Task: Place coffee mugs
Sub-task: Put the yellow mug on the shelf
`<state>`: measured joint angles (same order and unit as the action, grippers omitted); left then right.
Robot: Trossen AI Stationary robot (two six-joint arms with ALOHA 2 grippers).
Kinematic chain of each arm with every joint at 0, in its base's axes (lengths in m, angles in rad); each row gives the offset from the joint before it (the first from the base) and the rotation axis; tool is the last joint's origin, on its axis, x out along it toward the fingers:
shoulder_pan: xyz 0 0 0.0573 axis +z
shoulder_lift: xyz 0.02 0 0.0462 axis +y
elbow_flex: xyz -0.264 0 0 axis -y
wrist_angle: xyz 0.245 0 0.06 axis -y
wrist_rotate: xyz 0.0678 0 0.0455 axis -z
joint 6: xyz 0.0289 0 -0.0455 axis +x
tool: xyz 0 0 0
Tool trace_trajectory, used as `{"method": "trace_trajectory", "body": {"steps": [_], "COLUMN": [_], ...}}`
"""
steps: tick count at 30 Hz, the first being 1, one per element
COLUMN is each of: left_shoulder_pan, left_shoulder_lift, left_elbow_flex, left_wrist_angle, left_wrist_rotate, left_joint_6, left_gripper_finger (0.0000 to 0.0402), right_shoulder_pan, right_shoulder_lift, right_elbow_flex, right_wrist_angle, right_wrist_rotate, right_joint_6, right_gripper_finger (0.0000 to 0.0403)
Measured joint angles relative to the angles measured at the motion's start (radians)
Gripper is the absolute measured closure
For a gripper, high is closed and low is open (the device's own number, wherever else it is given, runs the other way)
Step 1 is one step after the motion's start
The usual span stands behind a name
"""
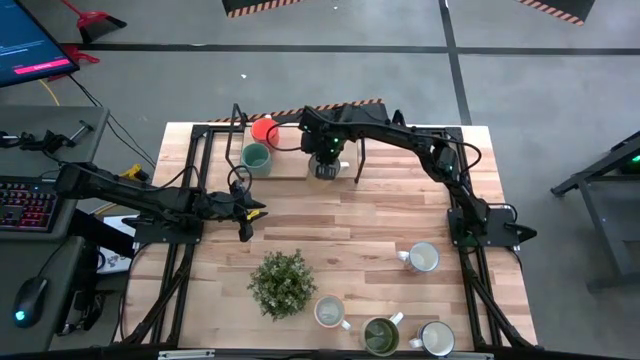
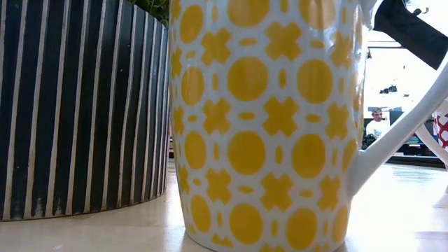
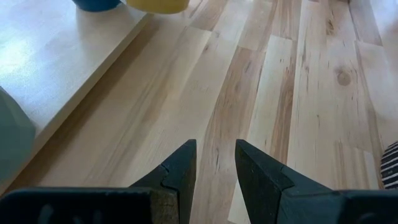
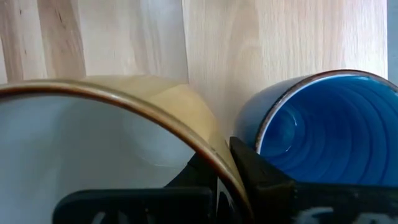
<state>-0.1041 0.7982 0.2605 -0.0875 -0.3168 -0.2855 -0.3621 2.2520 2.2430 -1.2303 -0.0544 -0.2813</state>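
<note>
Mugs gather on the pale raised wooden board at the table's far edge, where the right gripper pinches a yellow-rimmed ceramic mug's wall beside a blue mug, seemingly setting it down; the left gripper waits narrowly parted, empty.

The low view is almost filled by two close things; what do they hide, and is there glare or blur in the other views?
Low view: a yellow-patterned mug and a striped pot block most of the table; the window area behind is overexposed. Left wrist view: the raised board shows pale glare. Right wrist view: the cream mug's rim is very near and soft; the blue mug is clearer.
</note>
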Motion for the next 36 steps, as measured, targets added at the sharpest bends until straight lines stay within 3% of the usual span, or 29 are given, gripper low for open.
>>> {"method": "trace_trajectory", "body": {"steps": [36], "left_shoulder_pan": [-0.001], "left_shoulder_lift": [0.0], "left_elbow_flex": [0.0], "left_wrist_angle": [0.003], "left_wrist_rotate": [0.0], "left_joint_6": [-0.001], "left_gripper_finger": [0.03], "right_shoulder_pan": [-0.051], "right_shoulder_lift": [0.061], "right_elbow_flex": [0.003], "right_wrist_angle": [0.0], "right_wrist_rotate": [-0.008], "right_joint_6": [-0.006], "right_gripper_finger": [0.0403]}}
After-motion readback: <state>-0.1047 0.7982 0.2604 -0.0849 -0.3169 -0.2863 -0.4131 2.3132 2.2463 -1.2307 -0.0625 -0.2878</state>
